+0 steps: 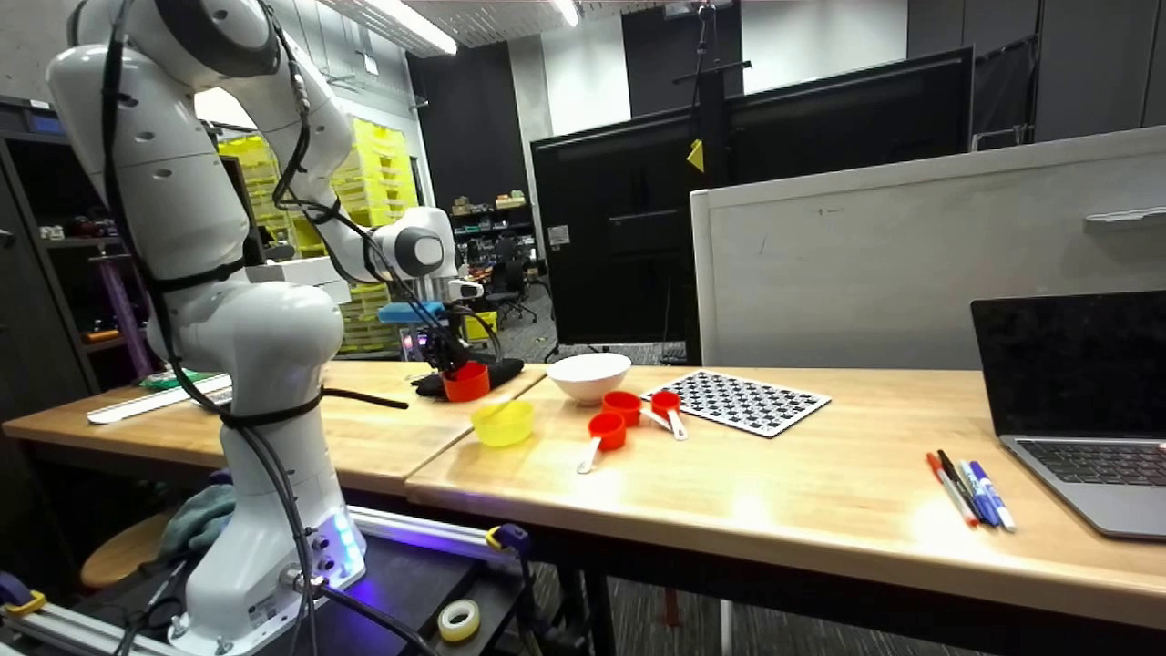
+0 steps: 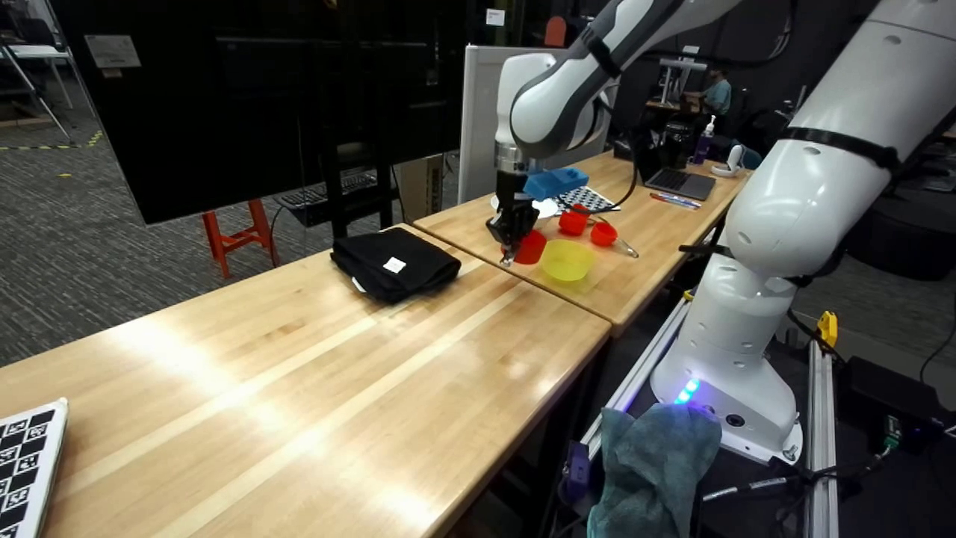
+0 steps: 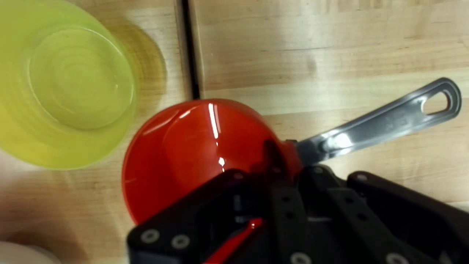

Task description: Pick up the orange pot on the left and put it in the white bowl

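- The gripper (image 3: 291, 161) is squeezed almost together — it has the orange pot (image 3: 194, 146) by its side, next to the gray handle (image 3: 381, 124).
- The pot hangs over the crack (image 3: 188, 47) between two wooden tables (image 1: 802, 492), near the yellow cup (image 1: 503, 426).
- The white bowl (image 1: 588, 375) sits close by — the pot is outside it.
- Three little red scoops (image 1: 608, 430) sit near the bowl.

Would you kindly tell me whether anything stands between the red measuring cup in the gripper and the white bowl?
Nothing visible stands directly between the red measuring cup, held at its side by the gripper, and the white bowl. The translucent yellow bowl sits to one side of that path.
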`<action>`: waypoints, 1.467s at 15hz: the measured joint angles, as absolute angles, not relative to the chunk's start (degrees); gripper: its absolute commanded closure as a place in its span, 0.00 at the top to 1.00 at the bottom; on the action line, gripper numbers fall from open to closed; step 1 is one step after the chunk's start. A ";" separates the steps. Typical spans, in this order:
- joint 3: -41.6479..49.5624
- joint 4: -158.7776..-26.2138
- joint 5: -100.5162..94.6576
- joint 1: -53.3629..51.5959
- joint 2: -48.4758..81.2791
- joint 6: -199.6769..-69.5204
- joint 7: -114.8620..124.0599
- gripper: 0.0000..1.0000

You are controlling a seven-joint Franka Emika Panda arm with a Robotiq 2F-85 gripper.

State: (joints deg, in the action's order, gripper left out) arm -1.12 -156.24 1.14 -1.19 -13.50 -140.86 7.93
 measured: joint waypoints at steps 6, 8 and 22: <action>-1.38 -152.36 -0.15 -0.22 -21.35 -129.59 8.94 0.02; -1.37 -152.23 -0.16 0.46 -24.25 -127.01 9.30 0.02; 14.89 -135.54 -4.49 9.43 -24.99 -112.49 -12.45 0.02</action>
